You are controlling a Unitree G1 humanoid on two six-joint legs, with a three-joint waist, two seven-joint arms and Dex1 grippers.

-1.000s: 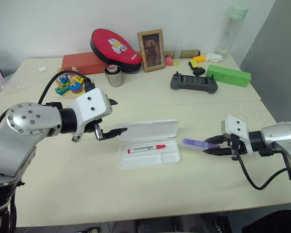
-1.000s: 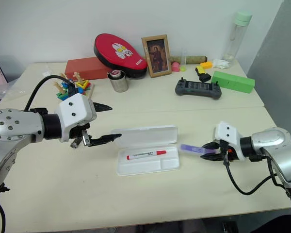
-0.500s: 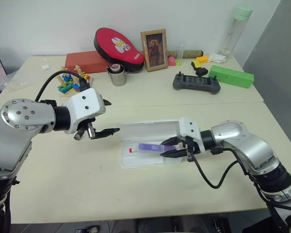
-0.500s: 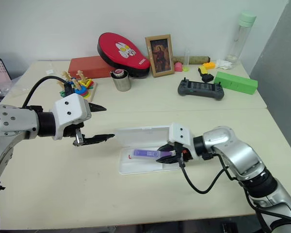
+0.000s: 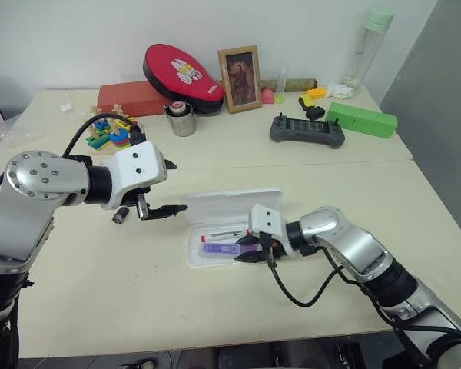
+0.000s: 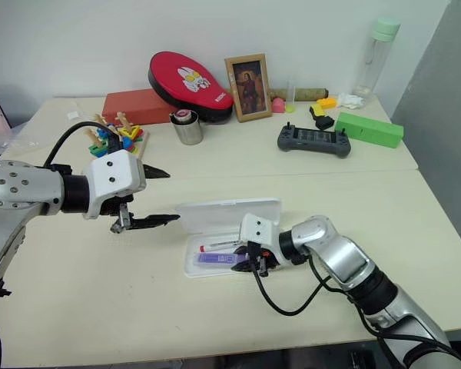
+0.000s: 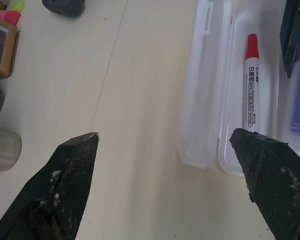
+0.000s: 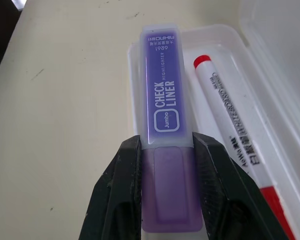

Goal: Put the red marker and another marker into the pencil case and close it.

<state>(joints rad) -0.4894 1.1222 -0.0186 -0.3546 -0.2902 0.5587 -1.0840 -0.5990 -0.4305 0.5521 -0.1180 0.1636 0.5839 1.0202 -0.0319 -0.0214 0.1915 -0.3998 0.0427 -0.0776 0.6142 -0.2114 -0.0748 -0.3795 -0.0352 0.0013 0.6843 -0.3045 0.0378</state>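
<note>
Purple marker [image 8: 162,125] is now over the case [image 5: 215,257]; a second ago I had it well out to the right of the case, above bare table [image 5: 215,315], and my right arm has swept it across since; it hangs just beside the red marker [image 8: 230,135], on the side nearer me, roughly parallel with it; I can't tell whether it touches the tray yet. My right gripper [image 8: 165,200] is pinching it by the darker end, fingers [image 8: 120,200] pressed to both sides of the body.

Red marker lies in the tray's far slot, untouched, as it did a second ago; lid [image 5: 230,206] lies open and flat behind the tray. My left gripper [image 5: 163,192] hovers by the case's left end, fingers spread wide and holding nothing; it has hardly shifted.

By my reading one marker is done, the second needs lowering and letting go, and the lid is all yet to do; I'd guess the left gripper is placed to steady the case or flip the lid.

Writing: the purple one reads "CHECK LINER", "Jumbo", "HIGHLIGHTER", plus small print I can't make out; the red one reads "WHITEBOARD MARKER" with a few characters beside it.
</note>
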